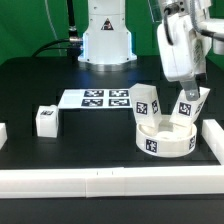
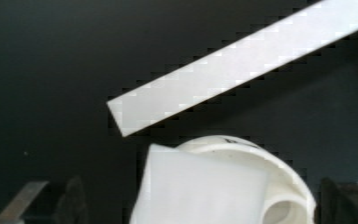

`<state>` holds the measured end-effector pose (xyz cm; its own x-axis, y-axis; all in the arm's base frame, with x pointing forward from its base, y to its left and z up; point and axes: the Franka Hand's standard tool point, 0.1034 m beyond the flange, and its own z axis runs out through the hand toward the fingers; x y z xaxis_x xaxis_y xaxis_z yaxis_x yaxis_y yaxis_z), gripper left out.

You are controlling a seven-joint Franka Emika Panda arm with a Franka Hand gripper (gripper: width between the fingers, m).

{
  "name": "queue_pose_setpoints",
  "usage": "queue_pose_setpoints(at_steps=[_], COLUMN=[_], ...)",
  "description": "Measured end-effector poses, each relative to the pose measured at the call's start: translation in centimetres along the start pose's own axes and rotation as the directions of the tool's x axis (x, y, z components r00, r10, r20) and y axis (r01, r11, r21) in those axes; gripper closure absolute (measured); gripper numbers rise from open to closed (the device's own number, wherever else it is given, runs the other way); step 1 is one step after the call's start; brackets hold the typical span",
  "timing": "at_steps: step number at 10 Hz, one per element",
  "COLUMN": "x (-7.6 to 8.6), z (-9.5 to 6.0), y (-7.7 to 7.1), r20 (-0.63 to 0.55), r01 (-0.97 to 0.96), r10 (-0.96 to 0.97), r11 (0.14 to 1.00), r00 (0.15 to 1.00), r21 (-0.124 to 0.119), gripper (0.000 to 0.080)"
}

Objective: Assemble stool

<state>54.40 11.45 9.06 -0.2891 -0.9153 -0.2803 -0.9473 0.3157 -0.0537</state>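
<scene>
The round white seat (image 1: 165, 137) lies on the black table at the exterior view's right. One white leg (image 1: 146, 101) stands on it at its left side. My gripper (image 1: 186, 92) is open and holds nothing; a second leg (image 1: 192, 108) leans tilted, with its lower end at the seat's right side. In the wrist view this leg (image 2: 220, 185) shows between my fingers (image 2: 43, 203), and my gripper (image 2: 202, 208) is not closed on it. A third leg (image 1: 46, 120) lies loose at the exterior view's left.
The marker board (image 1: 100, 98) lies flat behind the middle of the table. White border rails run along the front (image 1: 100, 182), the right (image 1: 212, 135) and the left (image 1: 3, 131). A rail also crosses the wrist view (image 2: 247, 70). The arm's base (image 1: 105, 40) stands at the back.
</scene>
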Motion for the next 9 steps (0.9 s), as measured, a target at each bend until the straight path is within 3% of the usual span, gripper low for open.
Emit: queue_pose_setpoints(at_steps=[3, 4, 6, 9], x=[0.0, -0.1, -0.9, -1.0], z=[0.0, 0.0, 0.1, 0.1], y=[0.0, -0.1, -0.3, -0.6], r20=[-0.010, -0.018, 0.008, 0.018], r01=[0.300, 0.459, 0.744, 0.837], r10=[-0.300, -0.459, -0.744, -0.837], r11=[0.954, 0.888, 0.667, 0.545], r00=[0.954, 0.888, 0.668, 0.546], r21=[-0.008, -0.015, -0.045, -0.047], gripper=[0.0151, 0.0151, 0.0151, 0.0151])
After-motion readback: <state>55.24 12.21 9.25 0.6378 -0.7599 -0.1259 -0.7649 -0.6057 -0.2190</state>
